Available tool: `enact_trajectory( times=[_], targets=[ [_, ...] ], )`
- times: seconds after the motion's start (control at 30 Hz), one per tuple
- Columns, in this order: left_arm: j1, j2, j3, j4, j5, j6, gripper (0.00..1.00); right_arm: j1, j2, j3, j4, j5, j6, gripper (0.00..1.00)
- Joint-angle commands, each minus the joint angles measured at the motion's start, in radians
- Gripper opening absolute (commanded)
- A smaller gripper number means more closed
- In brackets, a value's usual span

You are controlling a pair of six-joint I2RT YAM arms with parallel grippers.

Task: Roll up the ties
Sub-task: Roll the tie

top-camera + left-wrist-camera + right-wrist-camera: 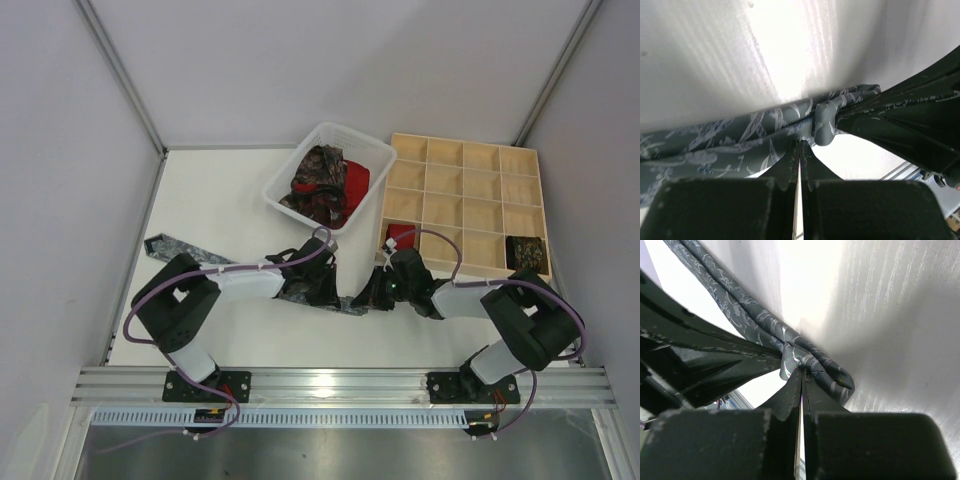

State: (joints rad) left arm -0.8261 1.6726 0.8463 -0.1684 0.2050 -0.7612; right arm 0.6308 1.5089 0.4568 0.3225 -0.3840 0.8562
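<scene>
- The left gripper (800,144) is closed, its tips pinching the grey tie (735,142).
- The right gripper (801,371), just beside it, is closed too, on a folded loop of this tie.
- The rest of the tie lies on the table (230,200), going to the left.
- Behind stand a basket (362,139) with loose ties (322,185) and a tray (480,185) with a red roll (401,233) and a dark roll (525,250).

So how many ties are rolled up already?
A red roll and a dark roll sit in the wooden tray. The left gripper and right gripper both pinch the grey tie, mostly unrolled. More ties wait in the white basket.
</scene>
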Motion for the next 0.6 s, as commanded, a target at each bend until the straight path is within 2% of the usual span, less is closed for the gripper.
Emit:
enact_trajectory(
  times=[0.0, 0.2, 0.57],
  targets=[
    [0.005, -0.077, 0.014, -0.065, -0.039, 0.002, 0.03, -0.003, 0.033, 0.014, 0.000, 0.004, -0.020, 0.00],
    [0.005, -0.094, 0.049, -0.042, 0.004, -0.009, 0.04, 0.000, 0.030, 0.016, -0.005, 0.011, -0.016, 0.00],
    [0.005, 0.024, 0.080, 0.023, 0.057, -0.027, 0.03, 0.009, -0.007, 0.025, -0.046, 0.023, -0.023, 0.00]
  ],
)
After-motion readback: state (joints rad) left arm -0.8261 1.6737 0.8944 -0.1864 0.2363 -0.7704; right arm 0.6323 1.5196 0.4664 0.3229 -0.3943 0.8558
